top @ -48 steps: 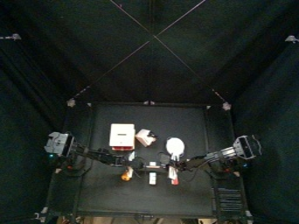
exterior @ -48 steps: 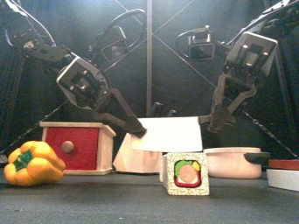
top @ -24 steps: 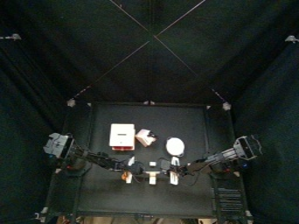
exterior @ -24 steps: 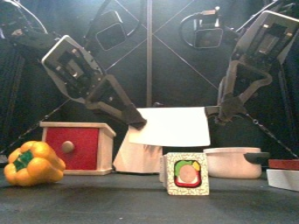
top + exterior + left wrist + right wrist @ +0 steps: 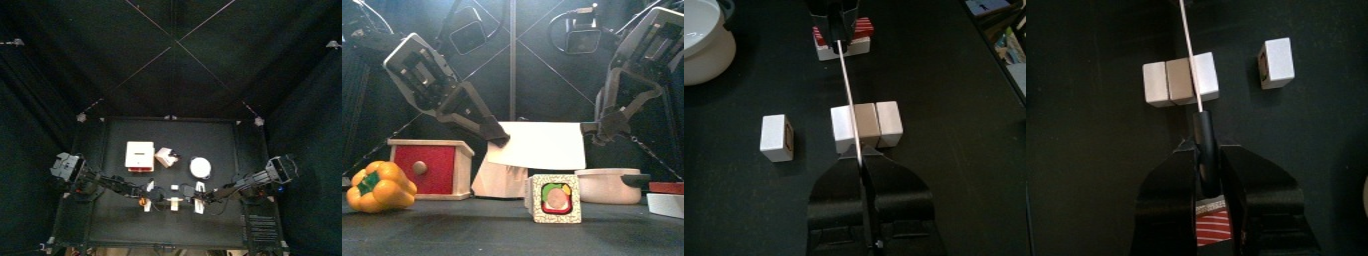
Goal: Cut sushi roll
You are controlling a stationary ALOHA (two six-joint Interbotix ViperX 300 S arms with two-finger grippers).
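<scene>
A sushi roll (image 5: 555,198) stands at the table's front, its cut end with green, orange and white filling facing the front camera. In the left wrist view it shows as three blocks side by side (image 5: 871,122) with one cut piece (image 5: 775,137) apart. A knife with a broad white blade (image 5: 543,146) hangs above the roll. My right gripper (image 5: 1204,150) is shut on its black handle. My left gripper (image 5: 858,168) is shut on the blade's other end. The thin blade edge (image 5: 846,90) lines up over the roll near a seam between the blocks.
A yellow bell pepper (image 5: 380,187) stands at the front left and a red drawer box (image 5: 430,165) at the back left, with a beige block (image 5: 500,180) behind the roll. A white bowl (image 5: 609,185) and a red-and-white sushi piece are at the right.
Both arms have carried the knife toward the table's front, so the blade looms larger above the roll. The roll and cut piece have not moved.
</scene>
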